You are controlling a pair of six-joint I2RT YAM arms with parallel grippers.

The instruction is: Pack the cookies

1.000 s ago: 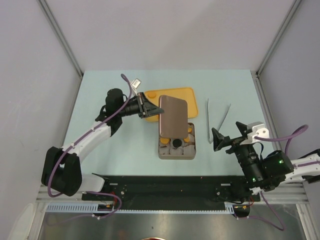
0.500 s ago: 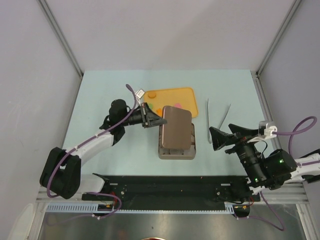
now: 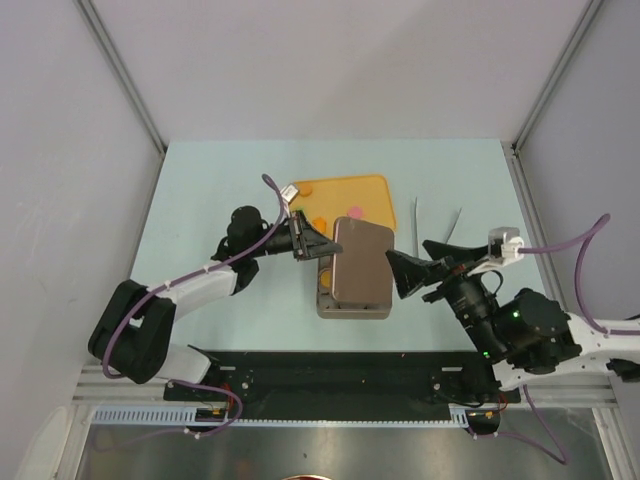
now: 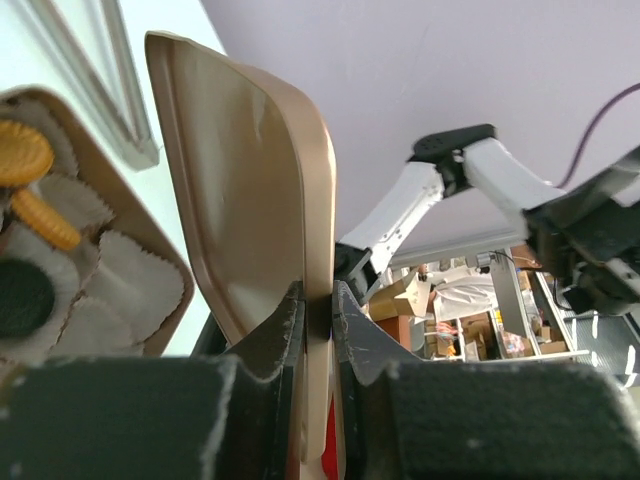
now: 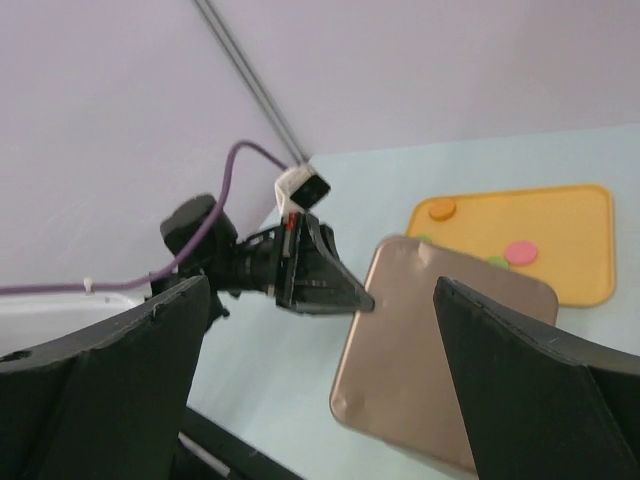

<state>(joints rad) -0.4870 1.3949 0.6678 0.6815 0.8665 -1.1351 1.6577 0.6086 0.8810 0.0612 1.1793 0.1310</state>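
Cookies (image 4: 22,160) in the tin (image 3: 352,310), lid (image 3: 362,262) clenched in left claw (image 3: 328,250), still well above it; right claw (image 3: 400,275) spread wide.

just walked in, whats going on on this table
The left tool is pinching a tan metal lid by its edge and holding it at an angle over the open tin. Inside the tin, cookies sit in white paper cups. The right tool is open and holds nothing; it hovers just off the lid's right side. A few pieces, including a pink cookie, lie on the orange tray behind the tin.
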